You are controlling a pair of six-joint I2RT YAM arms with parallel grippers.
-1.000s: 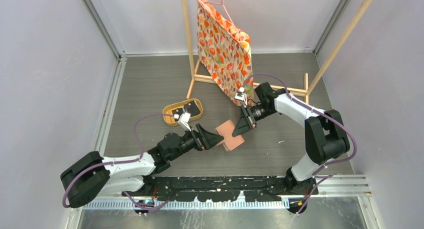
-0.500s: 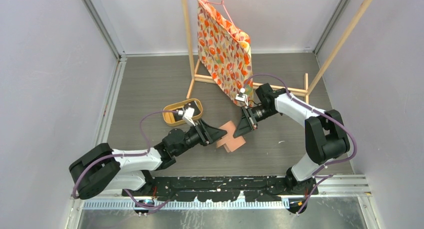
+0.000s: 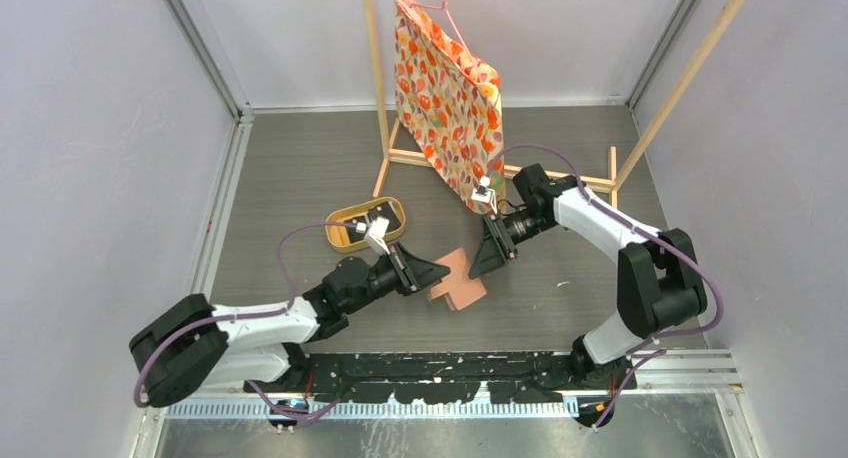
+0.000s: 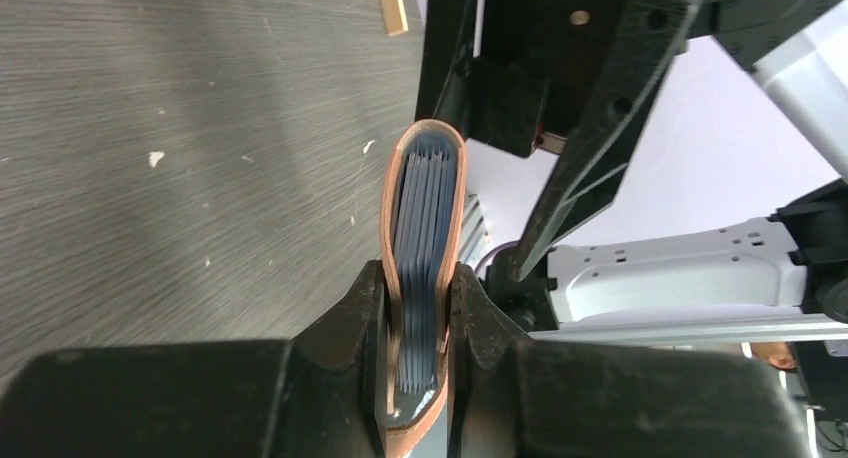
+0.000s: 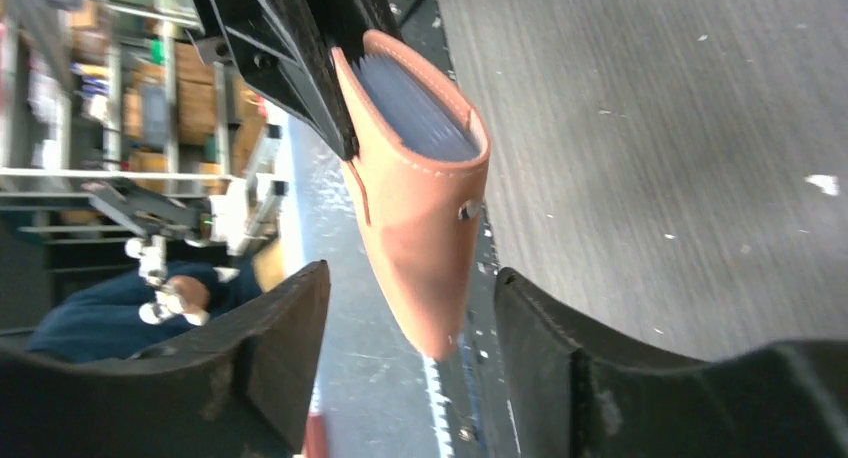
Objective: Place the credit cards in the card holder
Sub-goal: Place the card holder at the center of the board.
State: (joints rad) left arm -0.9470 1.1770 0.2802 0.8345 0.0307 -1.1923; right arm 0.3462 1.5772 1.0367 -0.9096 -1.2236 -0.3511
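Now the left gripper (image 4: 421, 283) is clamped on the card holder (image 4: 424, 193); the right gripper (image 5: 410, 288), jaws apart at its 1 o'clock, should back away without snagging it.

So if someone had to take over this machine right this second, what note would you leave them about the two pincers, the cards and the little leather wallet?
Left pincer: shut on the card holder, clamping it folded.
Right pincer: open, one finger either side of the holder's end, touching neither face.
Credit cards: none seen loose; something dark lies in the oval tray, too hidden to name. The holder's grey-blue slots show edge-on; whether cards sit in them is unclear.
Done: holder in hand.
Left: probably open it, fetch cards, slide them in.
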